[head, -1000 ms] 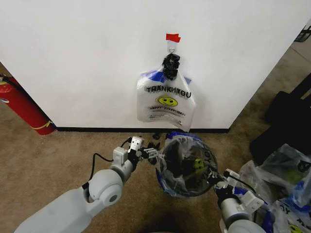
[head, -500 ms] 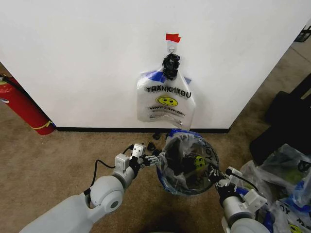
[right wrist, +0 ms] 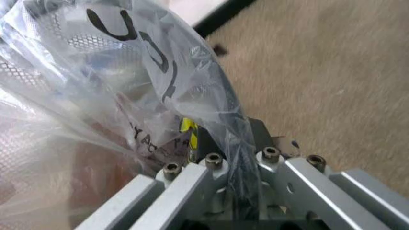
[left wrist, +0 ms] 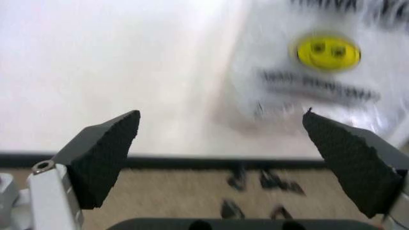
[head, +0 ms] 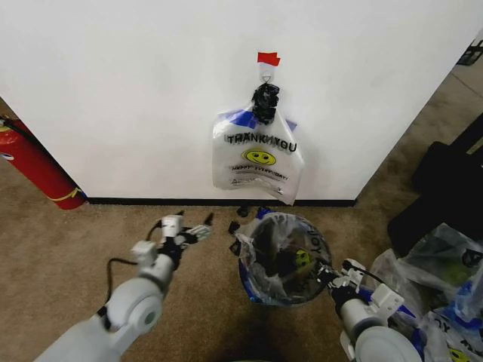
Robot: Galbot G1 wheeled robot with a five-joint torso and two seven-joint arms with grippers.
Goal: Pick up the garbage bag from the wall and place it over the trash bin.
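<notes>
One see-through garbage bag (head: 256, 154) with a yellow smiley (left wrist: 326, 51) hangs from a hook under red tape on the white wall (head: 136, 90). A second bag of the same kind (head: 281, 253) is spread over the round trash bin (head: 249, 285) on the carpet below. My left gripper (head: 189, 230) is open and holds nothing, left of the bin and apart from it; its dark pads (left wrist: 105, 155) frame the hanging bag. At the bin's right rim my right gripper (head: 328, 273) is shut on the plastic (right wrist: 147, 91) where it folds over the rim.
A red fire extinguisher (head: 38, 170) leans at the far left by the black baseboard (head: 151, 201). A large black bag (head: 445, 181) and lumpy clear bags (head: 441, 275) crowd the right side. Small dark bits (left wrist: 255, 179) lie on the carpet near the wall.
My left gripper has drawn back to the left, away from the bin. The right gripper stays at the right rim.
</notes>
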